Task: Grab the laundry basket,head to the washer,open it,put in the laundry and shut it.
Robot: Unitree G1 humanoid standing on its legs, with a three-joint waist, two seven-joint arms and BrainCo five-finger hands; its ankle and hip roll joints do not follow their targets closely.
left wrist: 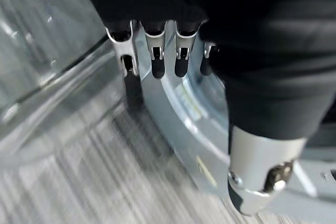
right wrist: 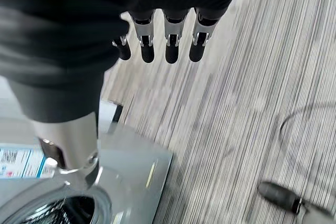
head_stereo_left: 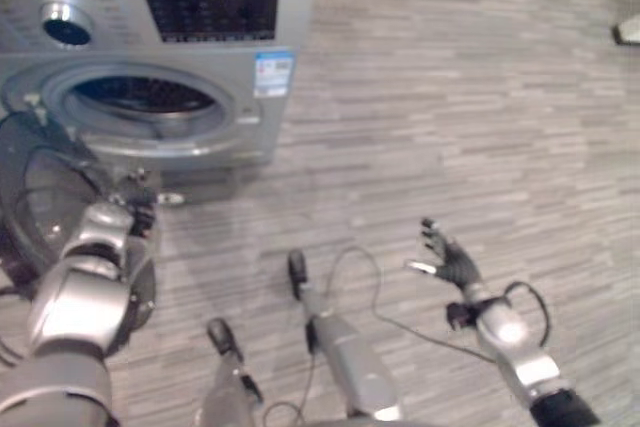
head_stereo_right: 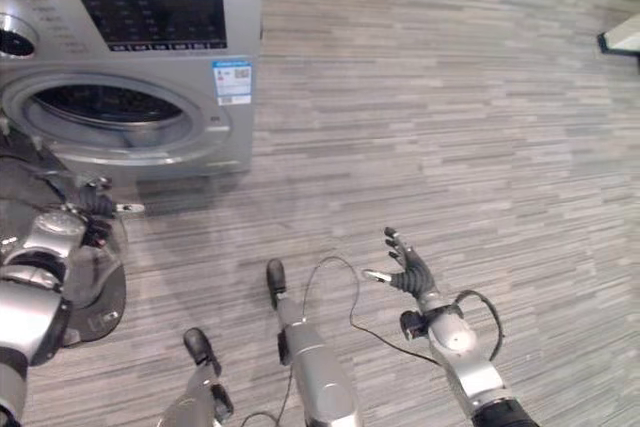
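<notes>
While the washer [head_stereo_right: 130,77] door [head_stereo_left: 40,197] hangs open beside its drum mouth, the left hand [head_stereo_left: 125,209] rests straight-fingered on the door rim; the right hand [head_stereo_right: 405,267] hovers apart, empty. A glancing push could slip off, leaving it ajar.

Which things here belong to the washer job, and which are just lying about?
Job:
washer, drum open
washer door, swung open
left hand, at the door's edge
right hand, fingers relaxed over the floor

Lying about:
white object at the far floor edge
</notes>
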